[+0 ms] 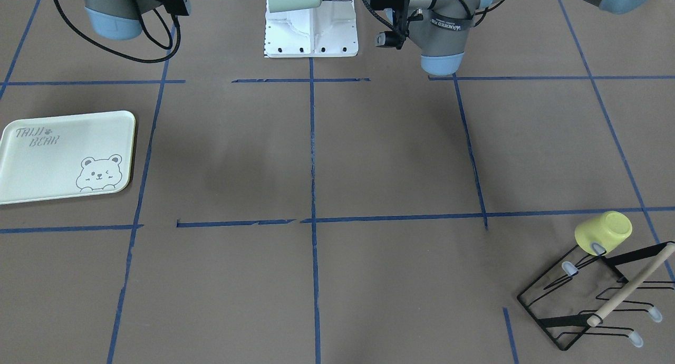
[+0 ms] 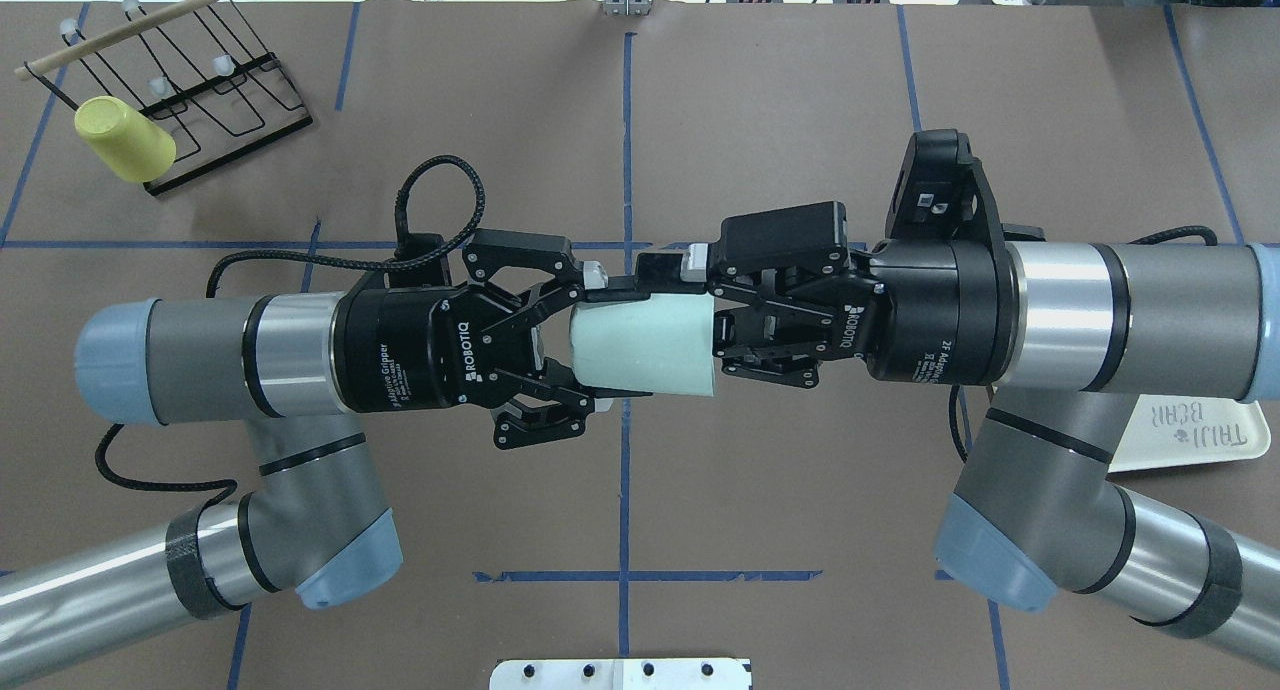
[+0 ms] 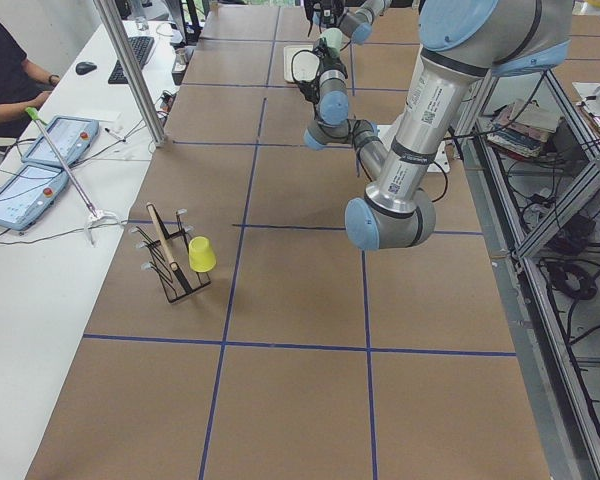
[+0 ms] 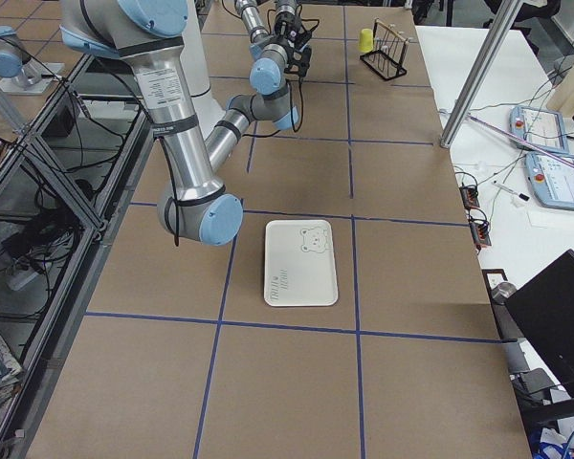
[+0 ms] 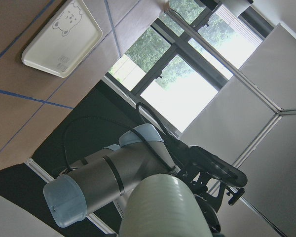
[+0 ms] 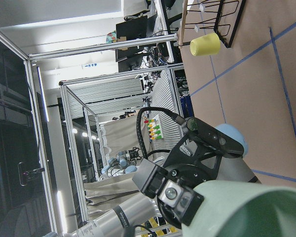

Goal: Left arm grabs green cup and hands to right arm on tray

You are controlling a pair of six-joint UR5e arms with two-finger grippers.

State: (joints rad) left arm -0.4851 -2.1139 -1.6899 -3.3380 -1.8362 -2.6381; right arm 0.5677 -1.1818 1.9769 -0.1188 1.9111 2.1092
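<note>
Holding the green cup (image 2: 645, 348) sideways in mid-air, well apart from the tray (image 1: 47, 169), my left gripper (image 2: 610, 335) is clamped on its base end. The right gripper (image 2: 710, 320) straddles the rim — grip unconfirmed, I cannot tell. I verify that clamp before opening left.

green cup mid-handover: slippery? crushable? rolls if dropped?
The green cup looks smooth and tapered, so it may slip in the left gripper. Plain open plastic tumbler: probably light, and the rim may flex near the right gripper. It lies sideways now; dropped, it would likely roll in an arc.
</note>
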